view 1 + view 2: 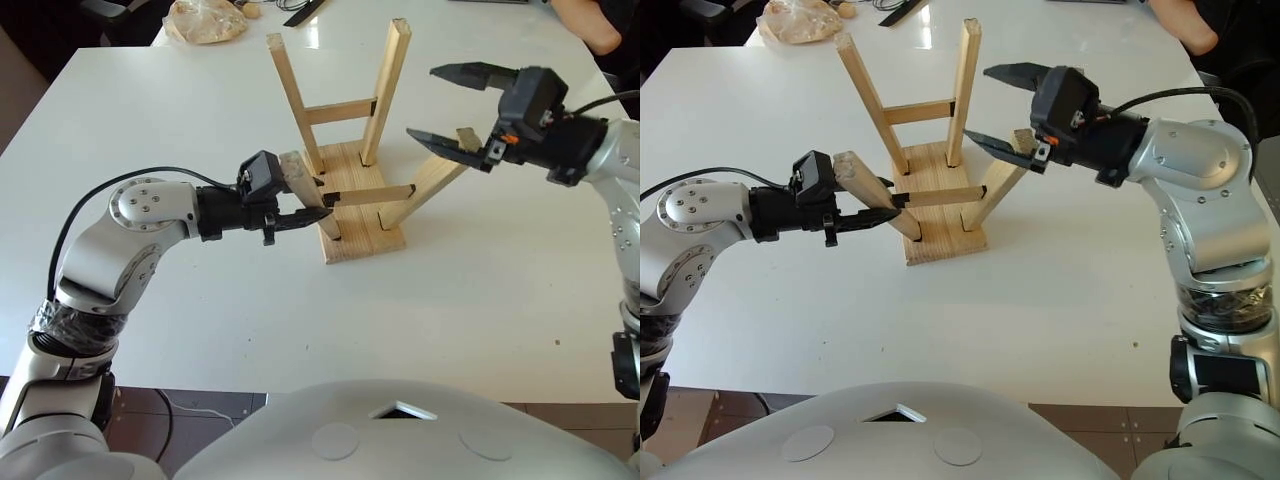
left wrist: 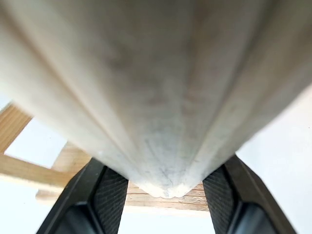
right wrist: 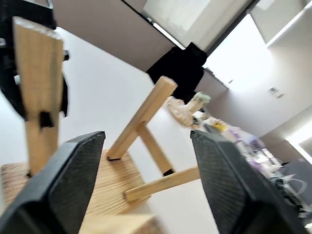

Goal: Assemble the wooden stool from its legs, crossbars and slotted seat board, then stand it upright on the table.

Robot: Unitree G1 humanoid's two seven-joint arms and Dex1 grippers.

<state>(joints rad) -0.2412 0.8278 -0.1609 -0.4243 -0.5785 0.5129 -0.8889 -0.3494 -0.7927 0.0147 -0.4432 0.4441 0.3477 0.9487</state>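
The stool lies upside down on the white table, its slotted seat board [image 1: 368, 226] flat and the legs pointing up. Two far legs [image 1: 388, 90] stand joined by a crossbar [image 1: 340, 110]. My left gripper [image 1: 303, 217] is shut on the near-left leg [image 1: 300, 178], which tilts leftwards; in the left wrist view this leg [image 2: 161, 97] sits between the black fingers [image 2: 109, 195]. A second crossbar [image 1: 375, 194] runs to the near-right leg [image 1: 430, 185], which leans out to the right. My right gripper [image 1: 420, 101] hangs open just above that leg's top end [image 1: 467, 137].
A crumpled plastic bag [image 1: 205, 20] and a dark object [image 1: 305, 10] lie at the table's far edge. Bare white tabletop [image 1: 200, 320] spreads in front of and to the left of the stool.
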